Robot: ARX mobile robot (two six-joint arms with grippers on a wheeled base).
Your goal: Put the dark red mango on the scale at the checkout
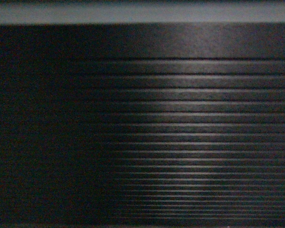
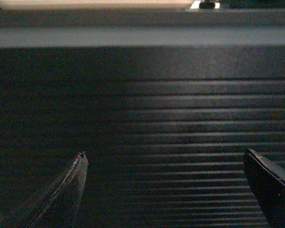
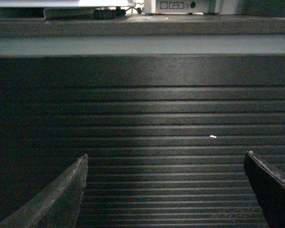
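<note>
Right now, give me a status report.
Left gripper open, empty. Right gripper open, empty. Mango not in view. Checkout front fills head view.

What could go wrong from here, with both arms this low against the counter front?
Both grippers, left and right, are open and empty, facing the checkout's ribbed front panel; reaching forward could strike it. No mango shows in any view, so any grasp would be blind. Only the lower parts of several things peek above the counter top, so arms must rise first.

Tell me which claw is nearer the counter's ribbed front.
Cannot call it: left claw and right claw both hang open, empty, facing the ribbed front at about equal range, below the counter edge.
</note>
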